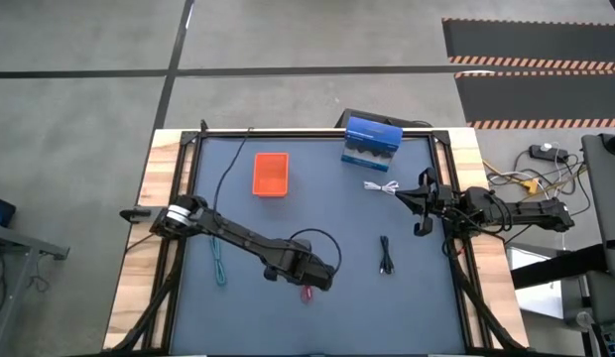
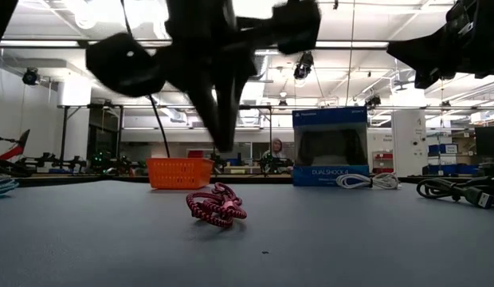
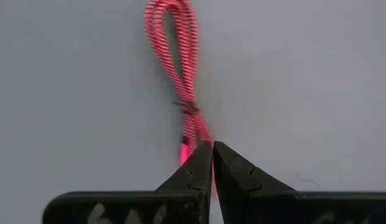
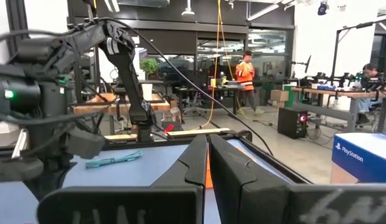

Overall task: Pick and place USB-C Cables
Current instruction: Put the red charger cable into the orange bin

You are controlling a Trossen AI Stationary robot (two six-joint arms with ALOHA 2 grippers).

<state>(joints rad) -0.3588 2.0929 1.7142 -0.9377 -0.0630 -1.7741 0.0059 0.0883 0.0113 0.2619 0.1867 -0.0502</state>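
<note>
Hovering over the tabletop [image 1: 238, 297], the left pincer [image 3: 212, 155] hangs with its tips pressed together, gripping nothing, directly above the near end of the red cable [image 3: 174, 62], whose long axis runs straight ahead from the tips. Open room lies all around; the right pincer [image 1: 423, 205] waits well apart, closed.

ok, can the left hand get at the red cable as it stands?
Probably yes. The left hand, fingers shut, hangs right above the red cable, which lies alone on the mat; nothing sits between, but it must open first.
</note>
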